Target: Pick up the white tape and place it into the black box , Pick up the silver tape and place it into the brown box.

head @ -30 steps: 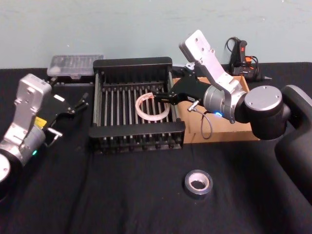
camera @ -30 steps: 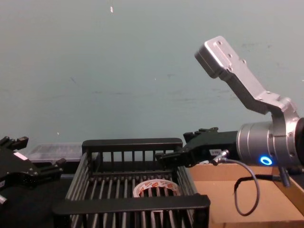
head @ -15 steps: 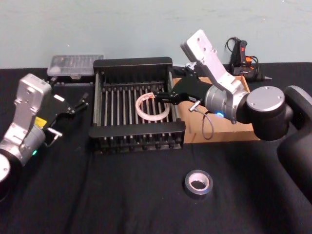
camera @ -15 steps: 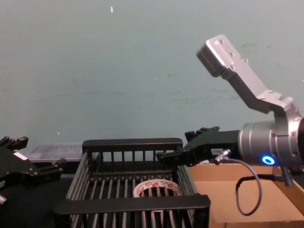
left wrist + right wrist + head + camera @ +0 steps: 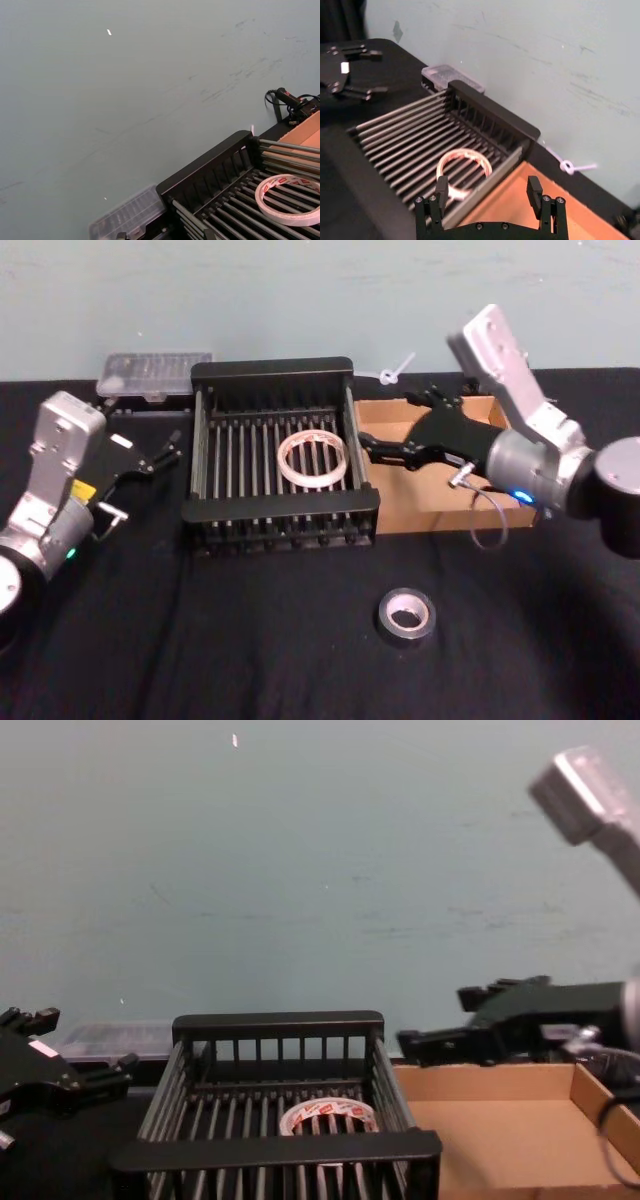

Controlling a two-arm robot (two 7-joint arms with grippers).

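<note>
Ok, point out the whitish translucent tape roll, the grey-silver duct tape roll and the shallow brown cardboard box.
whitish translucent tape roll (image 5: 313, 459), head view, near rim.
grey-silver duct tape roll (image 5: 406, 615), head view, top face.
shallow brown cardboard box (image 5: 500, 1140), chest view, bare floor.

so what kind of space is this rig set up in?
Most likely a lab or workshop test bench: a table under black cloth against a bare teal wall, with a clear parts organizer and a glue-gun-like tool at the back edge.
</note>
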